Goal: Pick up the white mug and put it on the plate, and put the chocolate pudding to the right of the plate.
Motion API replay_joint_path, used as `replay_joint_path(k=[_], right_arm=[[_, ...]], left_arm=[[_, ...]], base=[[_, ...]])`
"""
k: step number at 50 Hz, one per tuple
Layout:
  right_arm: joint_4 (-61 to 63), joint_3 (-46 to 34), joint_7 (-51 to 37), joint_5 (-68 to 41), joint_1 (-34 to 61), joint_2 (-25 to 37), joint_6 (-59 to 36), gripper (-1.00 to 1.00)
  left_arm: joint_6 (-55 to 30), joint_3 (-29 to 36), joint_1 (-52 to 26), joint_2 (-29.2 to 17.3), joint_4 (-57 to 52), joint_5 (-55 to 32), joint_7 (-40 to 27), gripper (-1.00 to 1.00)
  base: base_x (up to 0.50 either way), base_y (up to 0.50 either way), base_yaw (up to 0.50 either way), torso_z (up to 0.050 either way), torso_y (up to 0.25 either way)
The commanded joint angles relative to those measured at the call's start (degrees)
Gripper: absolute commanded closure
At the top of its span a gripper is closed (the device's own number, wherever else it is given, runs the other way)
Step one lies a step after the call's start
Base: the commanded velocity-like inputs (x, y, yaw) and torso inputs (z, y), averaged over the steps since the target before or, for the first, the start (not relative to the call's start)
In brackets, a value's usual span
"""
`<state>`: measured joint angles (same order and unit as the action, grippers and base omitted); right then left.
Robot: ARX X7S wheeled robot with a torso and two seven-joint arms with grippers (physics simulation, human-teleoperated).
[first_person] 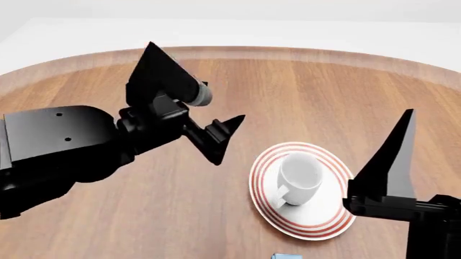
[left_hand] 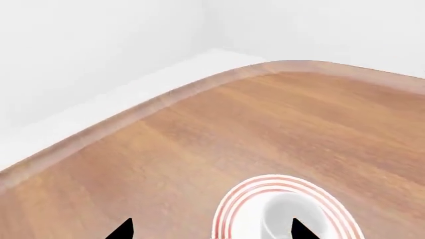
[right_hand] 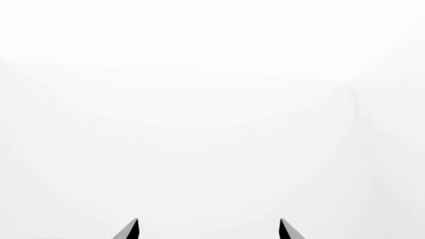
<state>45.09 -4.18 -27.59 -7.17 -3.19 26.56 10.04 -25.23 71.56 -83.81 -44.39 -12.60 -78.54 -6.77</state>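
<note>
The white mug (first_person: pixel 299 175) stands upright on the plate (first_person: pixel 317 226), its handle turned toward me. My left gripper (first_person: pixel 196 81) hangs open and empty above the table, left of the plate and apart from it. In the left wrist view the plate (left_hand: pixel 232 211) and the mug (left_hand: pixel 282 216) lie below the open left gripper (left_hand: pixel 212 221), nearer one fingertip. My right gripper (first_person: pixel 407 116) points upward to the right of the plate. In its own view the right gripper (right_hand: pixel 208 221) is open with only white wall ahead. A light blue corner of the chocolate pudding (first_person: pixel 286 256) shows at the near edge, in front of the plate.
The rectangular wooden table (first_person: pixel 310 91) has a straight raised rim (left_hand: pixel 166 97) at its far side, with white floor and wall behind it. My left arm (first_person: pixel 58 145) reaches over the table's left part.
</note>
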Motion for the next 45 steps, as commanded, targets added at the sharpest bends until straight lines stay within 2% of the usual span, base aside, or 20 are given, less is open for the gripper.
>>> replay_joint_path(k=[1,2,3,5,10,18,26,28,31,33,40,45], right_arm=[[0.94,0.84,1.29,1.85,0.02,-0.75,-0.5,-1.0],[1.0,0.83,1.26,1.89,0.02,-0.72,-0.66,-1.0],[1.15,0.83,1.23,1.85,0.04,-0.69,-0.95,-1.0],[1.65,0.71,1.18,1.95,0.01,-0.61,-1.67,-1.0],[3.43,0.62,1.09,0.83,0.17,-0.28,-4.4,-1.0],[6.22,0.23,0.44,-2.13,0.27,0.58,-12.61,-1.0],[13.39,0.74,0.53,-5.37,-4.13,4.02,-20.97,-1.0],[14.85,0.06,-0.32,-8.12,-6.4,6.63,-22.07,-1.0],[14.88,-2.69,-12.41,-17.14,-7.82,19.21,-17.79,-1.0],[14.86,-3.88,-17.75,-20.67,-7.7,24.64,-15.63,-1.0],[14.85,-8.3,-24.23,-27.41,-7.84,34.16,-8.83,-1.0],[14.87,-19.79,-30.53,-32.52,-0.44,42.21,-0.62,-1.0]], left_arm=[[6.65,-6.8,1.57,-7.64,-8.64,0.01,-4.98,-1.0],[6.86,-6.94,1.72,-8.05,-8.59,0.61,-6.31,-1.0],[12.12,-8.61,4.45,-8.35,-7.6,3.3,-9.83,-1.0],[9.88,-7.55,4.4,-8.57,-6.53,5.29,-14.59,-1.0],[10.0,-6.97,4.98,-9.34,-7.64,9.57,-18.08,-1.0],[10.27,-7.94,4.72,-9.59,-5.03,9.61,-19.73,-1.0],[10.51,-7.53,5.49,-9.73,-5.38,10.58,-19.63,-1.0],[10.24,-7.33,5.48,-9.68,-5.21,10.79,-19.37,-1.0],[10.25,-7.5,5.5,-9.97,-5.36,10.43,-19.32,-1.0],[10.59,-7.62,5.83,-10.03,-5.23,10.32,-19.45,-1.0],[10.43,-7.74,5.93,-10.18,-5.11,10.0,-19.57,-1.0],[9.87,-7.42,5.92,-10.22,-5.22,10.29,-19.48,-1.0]], base=[[0.0,0.0,0.0,0.0,0.0],[0.0,0.0,0.0,0.0,0.0],[0.0,0.0,0.0,0.0,0.0],[0.0,0.0,0.0,0.0,0.0],[0.0,0.0,0.0,0.0,0.0],[0.0,0.0,0.0,0.0,0.0],[0.0,0.0,0.0,0.0,0.0],[0.0,0.0,0.0,0.0,0.0],[0.0,0.0,0.0,0.0,0.0],[0.0,0.0,0.0,0.0,0.0],[0.0,0.0,0.0,0.0,0.0],[0.0,0.0,0.0,0.0,0.0]])
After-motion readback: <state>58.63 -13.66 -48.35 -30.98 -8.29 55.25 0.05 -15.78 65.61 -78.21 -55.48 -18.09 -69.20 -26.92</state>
